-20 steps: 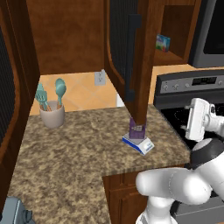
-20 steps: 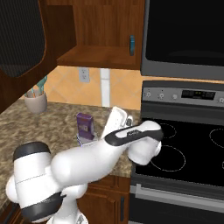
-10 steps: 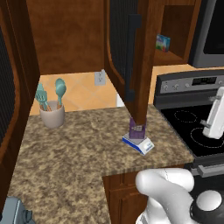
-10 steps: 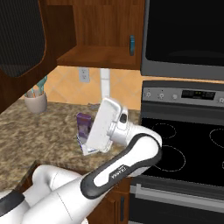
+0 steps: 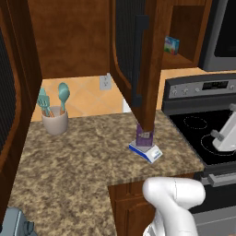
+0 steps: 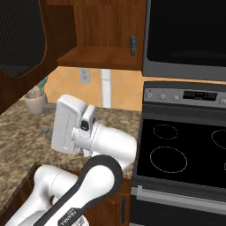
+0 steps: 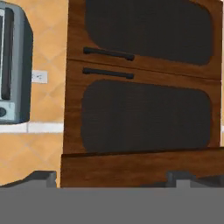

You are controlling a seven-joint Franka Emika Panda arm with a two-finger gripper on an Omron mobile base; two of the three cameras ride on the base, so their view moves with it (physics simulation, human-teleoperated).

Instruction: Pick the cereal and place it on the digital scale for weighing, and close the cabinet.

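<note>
Cereal (image 5: 144, 137) stands upright on the digital scale (image 5: 146, 152), well to the left of the pincer (image 7: 113, 178) in the left base view, where the white hand hangs over the stove (image 5: 203, 133). The cabinet (image 5: 138, 60) door stands open, above the cereal and also left of the pincer. The pincer is spread wide, its 2 dark tips far apart at the bottom of the hand view, holding and touching nothing. That view, rolled on its side, faces 2 mesh doors (image 7: 144, 113) ahead of the pincer, with a grey toaster (image 7: 15, 65) beside them. In the right base view the hand covers the cereal and scale; a utensil cup (image 6: 36, 102) sits beyond it.
</note>
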